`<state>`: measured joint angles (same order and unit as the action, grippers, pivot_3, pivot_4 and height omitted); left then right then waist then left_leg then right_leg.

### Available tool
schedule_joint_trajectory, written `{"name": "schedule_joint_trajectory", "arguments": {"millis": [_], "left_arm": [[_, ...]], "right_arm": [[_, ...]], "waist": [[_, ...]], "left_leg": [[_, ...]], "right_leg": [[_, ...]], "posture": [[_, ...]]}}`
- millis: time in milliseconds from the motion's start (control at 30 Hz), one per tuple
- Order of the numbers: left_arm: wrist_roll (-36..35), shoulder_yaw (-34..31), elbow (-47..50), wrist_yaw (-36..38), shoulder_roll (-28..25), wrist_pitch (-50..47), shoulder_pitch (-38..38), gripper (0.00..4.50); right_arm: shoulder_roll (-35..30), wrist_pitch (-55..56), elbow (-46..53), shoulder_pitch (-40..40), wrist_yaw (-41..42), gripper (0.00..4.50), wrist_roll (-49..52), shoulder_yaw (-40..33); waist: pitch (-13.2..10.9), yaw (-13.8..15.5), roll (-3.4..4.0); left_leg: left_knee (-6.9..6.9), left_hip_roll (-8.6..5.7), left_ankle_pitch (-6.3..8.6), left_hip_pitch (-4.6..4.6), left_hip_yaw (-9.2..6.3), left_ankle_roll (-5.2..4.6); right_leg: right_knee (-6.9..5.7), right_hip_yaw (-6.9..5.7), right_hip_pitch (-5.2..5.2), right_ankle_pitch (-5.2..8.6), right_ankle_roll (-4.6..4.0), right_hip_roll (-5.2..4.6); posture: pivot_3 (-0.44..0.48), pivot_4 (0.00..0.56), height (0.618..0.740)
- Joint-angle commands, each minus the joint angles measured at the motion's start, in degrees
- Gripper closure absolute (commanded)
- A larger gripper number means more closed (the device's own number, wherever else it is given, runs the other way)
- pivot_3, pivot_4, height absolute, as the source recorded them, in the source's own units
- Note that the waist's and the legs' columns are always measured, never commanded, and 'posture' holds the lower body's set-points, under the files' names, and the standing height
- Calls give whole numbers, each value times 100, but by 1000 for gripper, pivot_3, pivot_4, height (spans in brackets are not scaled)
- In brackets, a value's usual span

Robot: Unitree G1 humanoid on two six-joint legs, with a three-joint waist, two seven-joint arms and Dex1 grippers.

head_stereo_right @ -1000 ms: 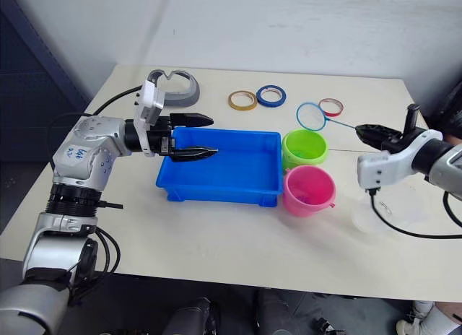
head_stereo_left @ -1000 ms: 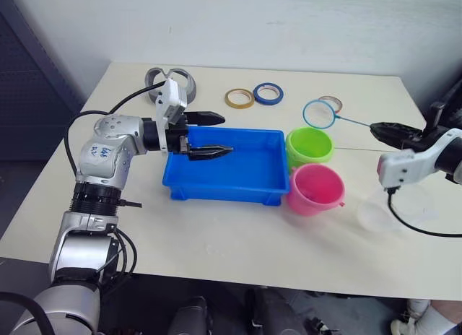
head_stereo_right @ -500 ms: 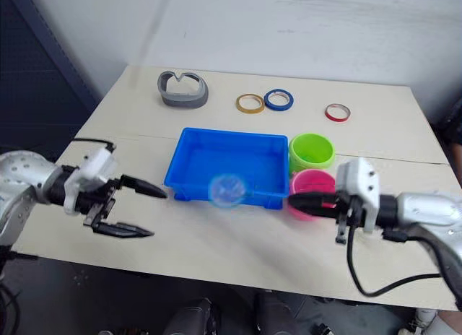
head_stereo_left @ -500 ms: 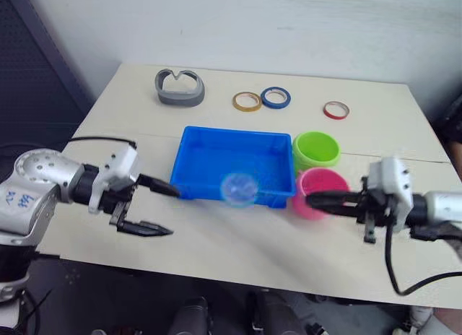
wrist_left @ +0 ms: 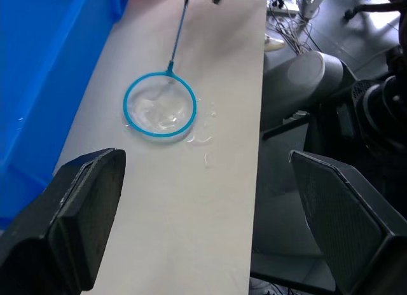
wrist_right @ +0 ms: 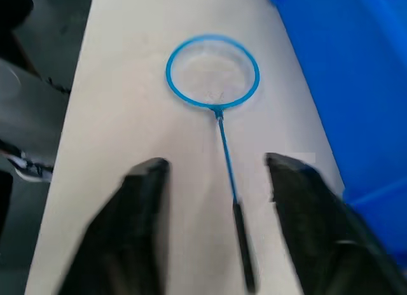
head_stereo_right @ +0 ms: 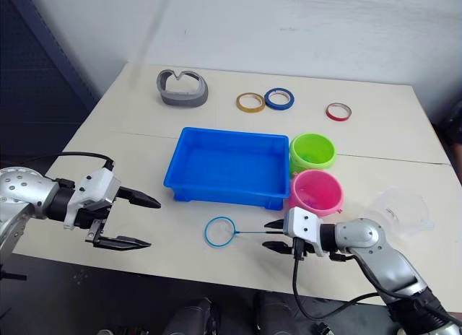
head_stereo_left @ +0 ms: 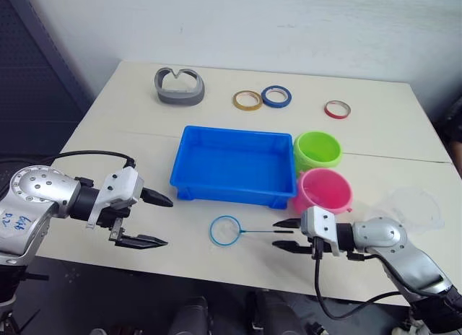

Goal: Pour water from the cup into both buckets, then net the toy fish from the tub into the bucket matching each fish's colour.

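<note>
The task looks near its end: the net [head_stereo_left: 225,230] lies on the desk [head_stereo_left: 216,266] between the right gripper's [head_stereo_left: 286,234] spread fingers, the blue tub [head_stereo_left: 232,165] appears empty of fish, and the left gripper [head_stereo_left: 157,219] hangs wide open.

Along the table's [head_stereo_left: 216,270] far edge you see a grey curved holder [head_stereo_left: 179,87] toward the far left corner, then a yellow tape ring [head_stereo_left: 247,100], a blue tape ring [head_stereo_left: 276,97] just beside it, and a red tape ring [head_stereo_left: 335,109] further right.
</note>
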<state>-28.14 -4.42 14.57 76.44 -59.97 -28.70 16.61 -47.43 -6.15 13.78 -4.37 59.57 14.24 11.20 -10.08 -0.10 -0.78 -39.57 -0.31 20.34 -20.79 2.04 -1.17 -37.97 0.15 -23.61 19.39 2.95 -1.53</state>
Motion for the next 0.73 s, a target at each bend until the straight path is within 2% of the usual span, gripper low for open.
{"name": "schedule_joint_trajectory", "arguments": {"millis": [33, 200, 233, 333, 400, 600, 733], "left_arm": [[-408, -285, -174, -164, 144, -317, 378, 0], [-815, -462, -519, -307, 274, -874, 887, 0], [-806, -487, -673, -372, 324, -882, 994, 0], [-742, -546, -1079, -651, 469, -917, 1305, 0], [-673, -474, -1274, -717, 530, -908, 1475, 0], [-461, -195, -1531, -480, 594, -597, 1677, 0], [-501, -147, -1617, -340, 656, -534, 1826, 0]], "right_arm": [[-336, -310, 798, 290, -54, 85, 439, -914], [-765, -1744, 1720, 1049, -121, 85, 1900, -2992], [-792, -2059, 1789, 1321, -78, 85, 2138, -3625], [-702, -2773, 1729, 2143, 147, 85, 2653, -5421], [-601, -2892, 1529, 2669, 452, 85, 2700, -6192], [-391, -2276, 557, 3704, 732, 85, 1819, -7128], [-254, -1881, 207, 4051, 880, 85, 1577, -7340]], "waist": [[-1, 7, 2], [0, -8, 0], [0, -3, 1], [1, 16, 0], [1, 42, 0], [4, -3, -7], [4, -18, -7]], "left_leg": [[-3, 0, 0, -4, 0, -1], [-2, 0, -1, -7, -4, 2], [-2, 0, -2, -7, -4, 5], [4, 1, -3, 0, -5, 8], [7, 1, -3, 6, -4, 7], [26, -2, 10, 21, 8, -18], [48, -2, 5, 40, 11, -10]], "right_leg": [[-1, 0, -2, 0, 0, 0], [-3, -3, -1, -1, 2, 2], [-3, -3, -1, -1, 3, 2], [-1, -3, 4, -1, 3, 3], [2, -3, 12, -1, 3, 4], [14, 14, 19, -2, 5, 2], [8, 19, 19, -2, 4, 4]], "posture": [[0, 150, 740], [0, 150, 740], [0, 150, 740], [0, 150, 740], [0, 150, 740], [0, 150, 740], [0, 150, 740]]}}
